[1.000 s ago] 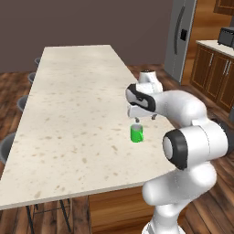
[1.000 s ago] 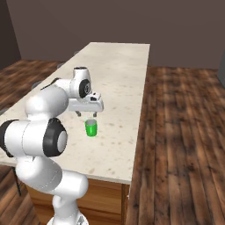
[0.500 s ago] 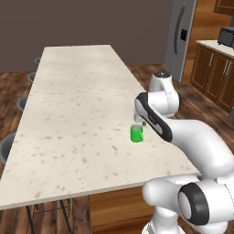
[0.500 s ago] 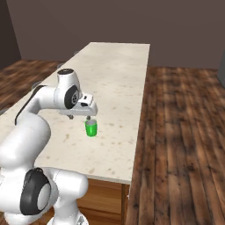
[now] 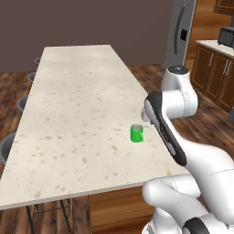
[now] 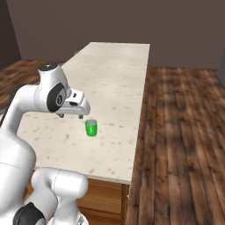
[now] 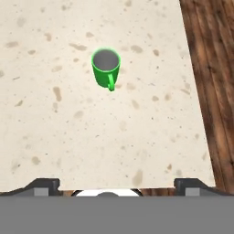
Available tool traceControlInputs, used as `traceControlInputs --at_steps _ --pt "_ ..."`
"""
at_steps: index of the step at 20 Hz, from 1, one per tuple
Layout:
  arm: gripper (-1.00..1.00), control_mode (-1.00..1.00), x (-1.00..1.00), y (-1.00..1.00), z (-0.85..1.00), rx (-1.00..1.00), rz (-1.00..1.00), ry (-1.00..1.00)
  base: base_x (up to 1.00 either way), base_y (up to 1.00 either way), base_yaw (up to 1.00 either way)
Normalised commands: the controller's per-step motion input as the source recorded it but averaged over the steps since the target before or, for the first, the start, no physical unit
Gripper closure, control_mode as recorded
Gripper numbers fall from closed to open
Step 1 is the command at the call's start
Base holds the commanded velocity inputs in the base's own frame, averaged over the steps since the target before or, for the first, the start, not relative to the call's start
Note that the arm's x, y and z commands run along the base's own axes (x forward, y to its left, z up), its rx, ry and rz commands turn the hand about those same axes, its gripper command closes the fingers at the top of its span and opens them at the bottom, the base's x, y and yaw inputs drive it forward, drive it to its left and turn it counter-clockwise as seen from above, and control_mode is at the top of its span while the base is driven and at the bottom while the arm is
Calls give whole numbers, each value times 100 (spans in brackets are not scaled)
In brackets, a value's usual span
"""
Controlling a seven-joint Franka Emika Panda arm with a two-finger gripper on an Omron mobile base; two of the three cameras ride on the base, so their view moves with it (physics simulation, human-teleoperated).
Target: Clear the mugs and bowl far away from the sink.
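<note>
Standing upright on the long speckled beige stone surface (image 5: 73, 105), near its edge by the wooden floor (image 6: 184, 132), is 1 small bright green cylindrical mug (image 5: 136, 133) with a pale grey inside. The pincer (image 6: 72, 116), jaws spread wide and holding nothing, hangs above the surface just beside the mug.

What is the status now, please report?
Gripper open, empty, raised beside the mug. Green mug upright on the counter, free. Nothing in the way.
</note>
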Motion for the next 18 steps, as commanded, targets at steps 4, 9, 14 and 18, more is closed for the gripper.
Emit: traceControlInputs --at_steps 4,9,14,18 --pt "-100 -100 -67 0 35 0 0 -4 0 0 0" --pt "-100 -100 -68 0 39 0 0 -11 0 0 0" --pt "-100 -100 -82 0 19 0 0 -18 0 0 0" --pt "-100 100 -17 0 4 0 -1 -3 0 -19 -5"
